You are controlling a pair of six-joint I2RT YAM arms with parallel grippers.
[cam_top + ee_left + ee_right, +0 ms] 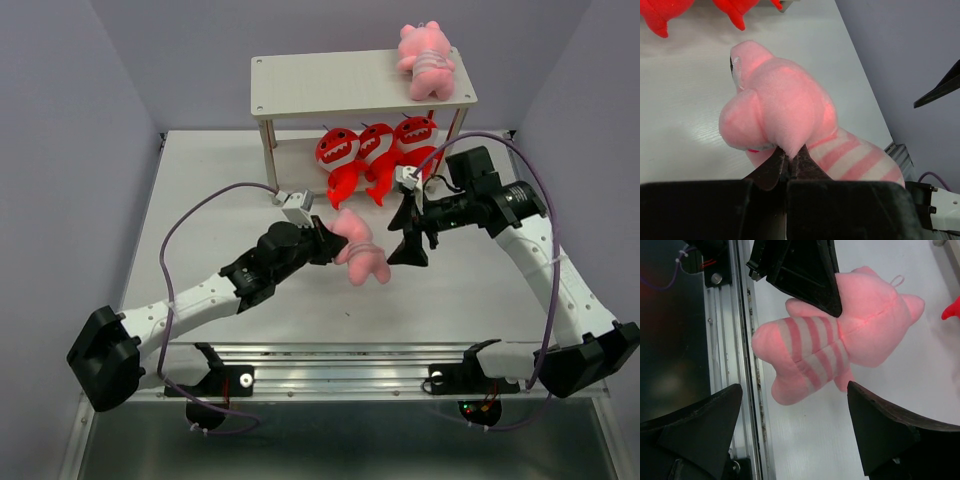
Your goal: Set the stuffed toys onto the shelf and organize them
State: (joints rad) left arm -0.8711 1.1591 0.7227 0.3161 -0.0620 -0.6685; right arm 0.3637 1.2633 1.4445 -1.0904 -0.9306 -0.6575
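My left gripper (325,240) is shut on a pink striped plush toy (358,250) and holds it above the table's middle; it fills the left wrist view (785,115) and shows in the right wrist view (840,350). My right gripper (410,240) is open and empty just right of that toy, pointing left towards it. The shelf (340,85) stands at the back. A second pink striped toy (428,60) lies on the right end of its top board. Three red monsters (375,150) sit in a row on its lower board.
The left part of the shelf's top board (300,85) is bare. The metal rail (350,355) runs along the table's near edge. Purple cables loop over both arms. Grey walls close in the sides and back.
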